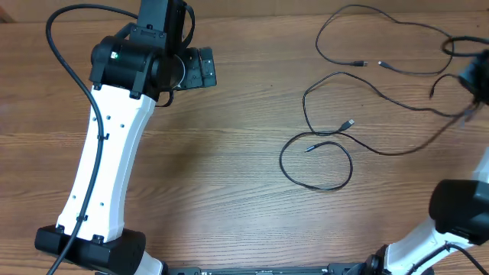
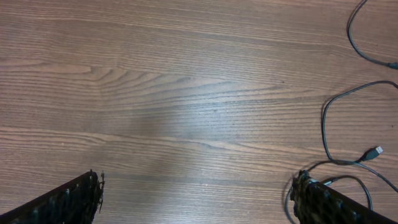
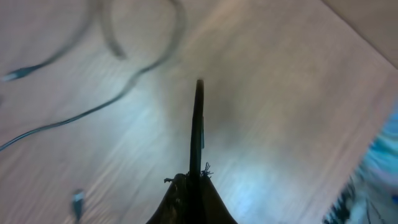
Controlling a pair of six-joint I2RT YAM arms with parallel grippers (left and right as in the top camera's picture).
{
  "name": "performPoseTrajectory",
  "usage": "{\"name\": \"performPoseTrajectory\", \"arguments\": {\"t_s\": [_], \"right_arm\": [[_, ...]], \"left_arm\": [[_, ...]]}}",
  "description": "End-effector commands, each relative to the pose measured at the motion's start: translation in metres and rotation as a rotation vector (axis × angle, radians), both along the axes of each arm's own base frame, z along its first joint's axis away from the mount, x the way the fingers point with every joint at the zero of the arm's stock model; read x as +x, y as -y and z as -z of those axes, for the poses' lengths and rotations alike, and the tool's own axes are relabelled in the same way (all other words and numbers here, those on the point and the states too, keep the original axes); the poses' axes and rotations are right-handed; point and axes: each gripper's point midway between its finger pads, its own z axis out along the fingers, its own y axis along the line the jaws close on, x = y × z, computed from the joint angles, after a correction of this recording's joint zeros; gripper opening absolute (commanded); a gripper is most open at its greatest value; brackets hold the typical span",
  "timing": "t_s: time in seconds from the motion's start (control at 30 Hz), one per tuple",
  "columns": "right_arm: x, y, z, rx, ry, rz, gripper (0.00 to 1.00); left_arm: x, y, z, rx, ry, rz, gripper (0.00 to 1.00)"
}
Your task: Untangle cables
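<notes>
Thin black cables lie on the wooden table. One cable (image 1: 317, 164) forms a loop at centre right, with a silver plug (image 1: 349, 122), and runs right towards my right gripper (image 1: 474, 80). A second cable (image 1: 382, 17) arcs across the far right. My right gripper (image 3: 198, 177) is shut on a black cable end (image 3: 198, 124) that sticks out beyond the fingertips; blurred strands (image 3: 124, 87) lie below it. My left gripper (image 1: 200, 67) is open and empty (image 2: 196, 186) over bare wood, left of the looped cable (image 2: 323, 124) and its plug (image 2: 375, 151).
The table (image 1: 229, 153) is brown wood grain. The white left arm (image 1: 103, 168) stretches from the near left edge to the far left. The right arm's base (image 1: 458, 210) sits at the near right corner. The table's far edge shows in the right wrist view (image 3: 373, 43).
</notes>
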Motion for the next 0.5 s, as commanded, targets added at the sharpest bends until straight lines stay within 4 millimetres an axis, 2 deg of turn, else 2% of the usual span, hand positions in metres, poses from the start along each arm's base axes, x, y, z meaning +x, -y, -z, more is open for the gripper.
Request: {"name": "performPoseTrajectory", "arguments": {"t_s": [0.0,0.2,0.27,0.3,0.47], "right_arm": [[-0.026,0.026,0.003,-0.023,-0.029,0.095,0.04],[-0.048,0.054,0.033,-0.005,-0.091,0.186,0.04],[-0.050,0.061,0.043,-0.004,-0.089,0.207,0.05],[-0.051,0.065,0.047,-0.004,-0.089,0.216,0.09],[-0.055,0.071,0.066,0.004,-0.103,0.235,0.11]], "left_arm": [[0.004,-0.002,-0.003,-0.004,0.013,-0.023,1.00],[0.009,-0.001,-0.005,-0.010,0.032,-0.023,0.99],[0.009,-0.001,-0.005,-0.009,0.031,-0.023,1.00],[0.008,-0.001,-0.004,-0.009,0.030,-0.023,0.99],[0.006,-0.001,-0.003,-0.006,0.020,-0.023,1.00]]}}
